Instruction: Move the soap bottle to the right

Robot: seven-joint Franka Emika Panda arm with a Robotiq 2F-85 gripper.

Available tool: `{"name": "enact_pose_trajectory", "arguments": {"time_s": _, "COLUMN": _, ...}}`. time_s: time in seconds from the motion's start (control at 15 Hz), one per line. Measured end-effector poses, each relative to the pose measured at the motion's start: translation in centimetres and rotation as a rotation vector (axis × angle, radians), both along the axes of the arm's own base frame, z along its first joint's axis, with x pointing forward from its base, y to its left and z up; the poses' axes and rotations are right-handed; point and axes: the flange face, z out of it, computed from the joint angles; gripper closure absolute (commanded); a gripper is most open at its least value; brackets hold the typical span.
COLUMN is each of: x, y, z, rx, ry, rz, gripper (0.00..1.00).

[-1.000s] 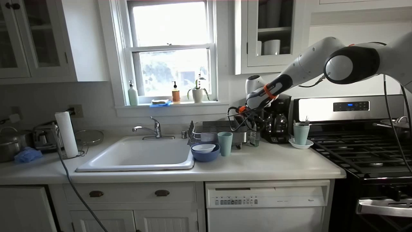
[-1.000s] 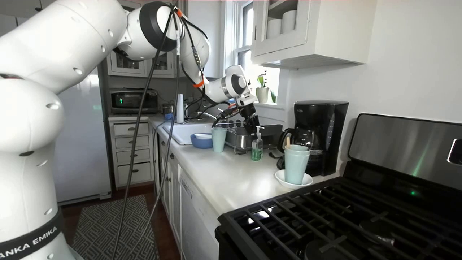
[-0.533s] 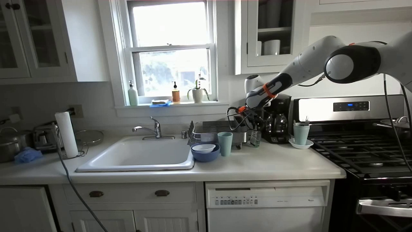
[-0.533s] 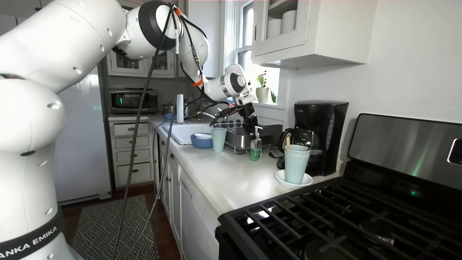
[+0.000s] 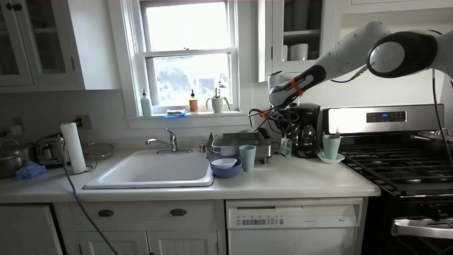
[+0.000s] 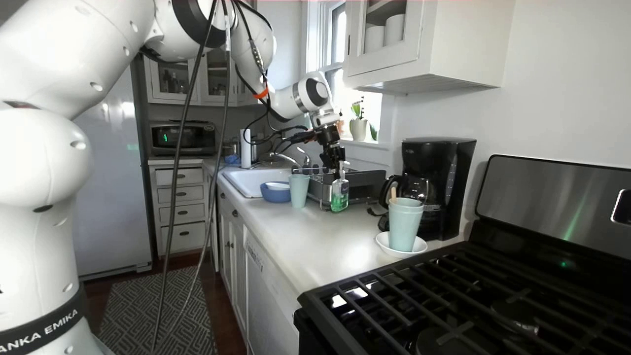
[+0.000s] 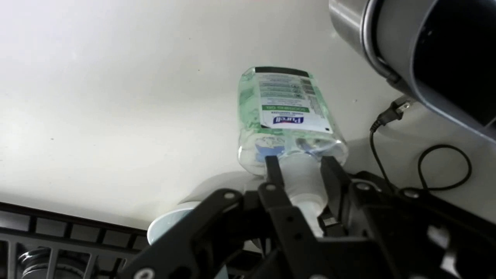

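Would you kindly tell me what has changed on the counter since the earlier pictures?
The Purell pump bottle has shifted a little right in an exterior view; in both exterior views it has risen together with the hand, which now grips it near its top. Exactly when it took hold is unclear. The dish rack, blue bowl and teal tumbler stayed put.

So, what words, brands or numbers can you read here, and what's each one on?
"Purell": on the soap bottle, upside down in the wrist view.
"SOOTHING GEL", probably: green strip on its label.
"ANKA EMIKA": black band on the robot arm, start cut off.
Too small or blurred: the label's fine print; marks on stove display, dishwasher, coffee maker, countertop oven, forearm.
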Motion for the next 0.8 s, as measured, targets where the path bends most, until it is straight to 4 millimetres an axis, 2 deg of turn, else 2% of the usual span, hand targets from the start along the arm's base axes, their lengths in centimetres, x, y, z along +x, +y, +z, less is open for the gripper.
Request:
{"name": "enact_pose_trajectory", "arguments": {"time_s": 0.33, "x": -3.4, "y": -1.4, "z": 2.1, "rx": 0.025, "ry": 0.005, "rz": -0.029, "gripper": 0.9}}
{"name": "enact_pose_trajectory", "arguments": {"time_s": 0.8, "x": -10.2, "y": -3.0, "z": 3.3, "rx": 0.034, "ry": -0.01, "rz": -0.011, "gripper": 0.9}}
